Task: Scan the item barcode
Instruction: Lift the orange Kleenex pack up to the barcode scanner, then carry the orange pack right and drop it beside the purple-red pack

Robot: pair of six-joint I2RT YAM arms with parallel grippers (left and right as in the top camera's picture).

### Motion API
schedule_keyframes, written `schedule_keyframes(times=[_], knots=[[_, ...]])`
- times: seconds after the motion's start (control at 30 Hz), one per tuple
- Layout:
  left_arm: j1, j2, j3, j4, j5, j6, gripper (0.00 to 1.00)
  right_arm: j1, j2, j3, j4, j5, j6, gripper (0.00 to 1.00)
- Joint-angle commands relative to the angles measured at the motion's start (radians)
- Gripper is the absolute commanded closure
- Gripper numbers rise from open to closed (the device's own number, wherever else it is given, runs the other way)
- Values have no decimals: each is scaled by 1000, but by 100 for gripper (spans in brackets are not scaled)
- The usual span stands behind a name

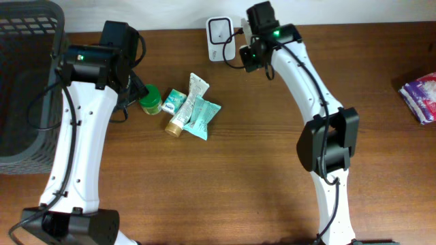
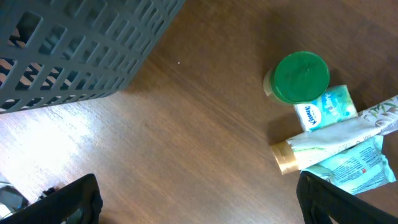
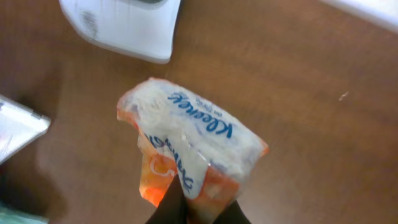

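Now, low in the right wrist view, the right pincer is clamped on an orange-and-white tissue pack above the desk, with the white scanner beyond it at upper left. The left pincer stands wide apart near a green-lidded jar.

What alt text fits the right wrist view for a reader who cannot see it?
The right tool pinches an orange and white Kleenex tissue pack by its lower edge above the brown table. A white scanner sits at the upper left, beyond the pack.
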Motion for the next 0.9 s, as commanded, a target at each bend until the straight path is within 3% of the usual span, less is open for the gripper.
schedule_keyframes(times=[0.0, 0.1, 0.3, 0.53, 0.6, 0.77, 0.87], knots=[[1, -3, -1, -1, -11, 13, 1, 35, 3, 8, 162, 108, -43, 96], [1, -3, -1, -1, -11, 12, 1, 50, 27, 8, 284, 109, -144, 96], [1, -3, -1, -1, -11, 13, 1, 80, 116, 8, 465, 124, -499, 96], [1, -3, -1, -1, -11, 13, 1, 106, 143, 9, 582, 193, -551, 96], [1, -3, -1, -1, -11, 13, 1, 106, 143, 9, 602, 227, -494, 96], [1, -3, -1, -1, -11, 13, 1, 63, 96, 29, 578, 233, -134, 96], [1, -3, -1, -1, -11, 13, 1, -36, 14, 29, 501, 227, 88, 96]])
